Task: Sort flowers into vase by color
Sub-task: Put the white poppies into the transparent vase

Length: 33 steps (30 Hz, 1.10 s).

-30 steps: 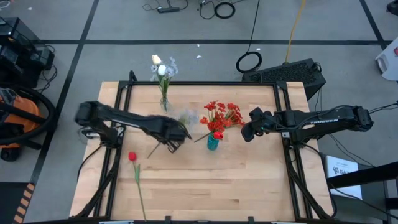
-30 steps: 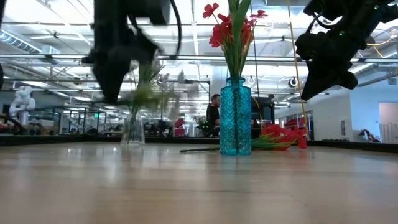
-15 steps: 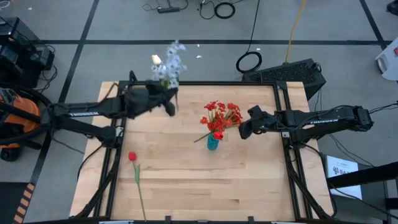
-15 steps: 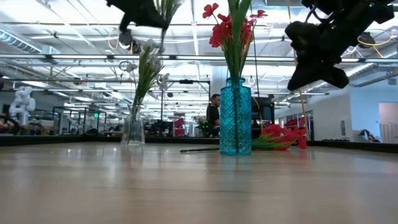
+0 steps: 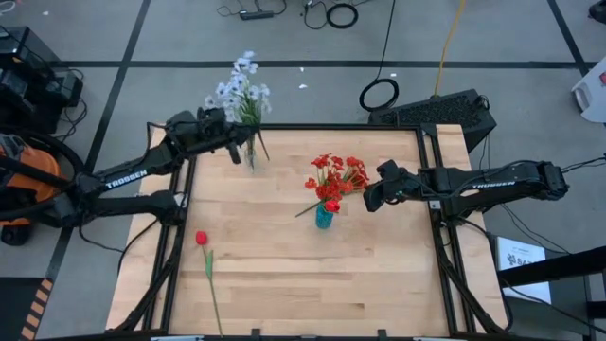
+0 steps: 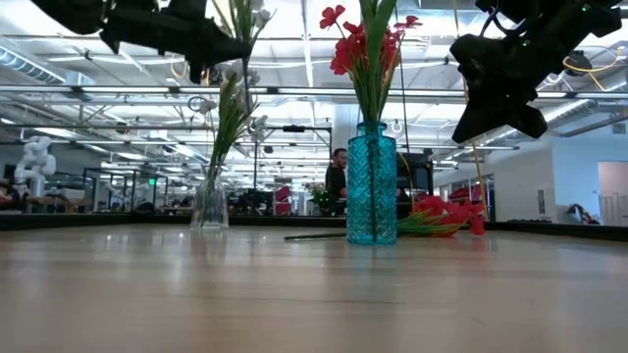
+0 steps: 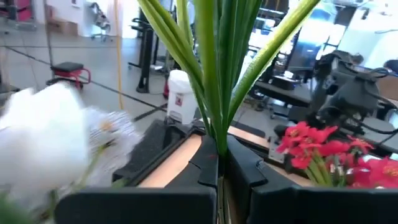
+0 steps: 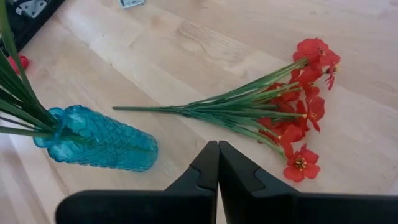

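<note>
Gripping a pale bluish-white small-blossom sprig (image 5: 239,83) by its green stems, the left gripper (image 5: 237,138) is hovering over the far left corner of the light wooden table (image 5: 284,275), its fingers (image 7: 205,163) pressed together on the stems (image 7: 219,68), as the left wrist view is showing. The sprig's blossoms are fanning out beyond the table's far edge, above the clear glass vase (image 6: 209,206), which is standing near that edge and is already holding green stems with a white rosebud (image 6: 232,74). Whether the held stems are reaching into this vase cannot be told.

Standing near the table's middle, the tall teal textured-glass vase (image 5: 324,216) is carrying upright red flowers on green stems (image 6: 365,44). Just beside it, on the far right side, a bunch of red flowers (image 8: 297,121) is lying flat on the wood, its stem ends pointing past the teal vase.

Near the front left part of the table, a single red tulip on a long thin stem (image 5: 202,239) is lying well apart from both vases.

The right gripper (image 5: 372,202) is hanging above the table just to the right of the teal vase, its fingers (image 8: 210,167) clenched together and grasping nothing.

In the room behind, a person (image 6: 337,178) is sitting.
</note>
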Available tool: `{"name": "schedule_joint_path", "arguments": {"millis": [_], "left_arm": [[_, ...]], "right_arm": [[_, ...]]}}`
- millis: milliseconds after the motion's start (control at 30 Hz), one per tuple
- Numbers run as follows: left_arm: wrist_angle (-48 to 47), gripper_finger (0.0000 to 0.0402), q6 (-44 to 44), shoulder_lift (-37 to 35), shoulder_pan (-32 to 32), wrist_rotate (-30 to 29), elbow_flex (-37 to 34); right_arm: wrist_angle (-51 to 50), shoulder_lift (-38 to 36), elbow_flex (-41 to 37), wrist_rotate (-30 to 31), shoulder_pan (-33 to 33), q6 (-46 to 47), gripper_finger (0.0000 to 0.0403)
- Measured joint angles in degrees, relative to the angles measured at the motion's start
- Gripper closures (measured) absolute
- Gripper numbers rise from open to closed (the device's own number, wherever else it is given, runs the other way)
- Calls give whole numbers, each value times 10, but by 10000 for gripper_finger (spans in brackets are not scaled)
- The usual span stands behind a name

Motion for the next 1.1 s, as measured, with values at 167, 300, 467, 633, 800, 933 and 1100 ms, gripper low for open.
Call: {"name": "schedule_joint_path", "arguments": {"millis": [167, 300, 467, 633, 800, 933, 1100], "left_arm": [[-10, 394, 13, -34, 46, 6, -33], [-6, 394, 29, -73, 80, 13, -60], [-23, 394, 90, -97, 96, 28, -70], [-27, 381, 108, -95, 96, -13, -72], [-35, 389, 133, -95, 96, -24, -72], [-67, 395, 154, -95, 97, -37, -73], [-30, 395, 152, -95, 97, -37, -110]], "right_arm": [[1, 0, 0, 0, 0, 0, 401], [1, 0, 0, 1, 0, 0, 401], [1, 0, 0, 1, 0, 0, 401], [2, 0, 0, 3, 0, 0, 401], [2, 0, 0, 6, 0, 11, 401], [2, 0, 0, 20, 0, 29, 401], [2, 0, 0, 33, 0, 30, 401]]}}
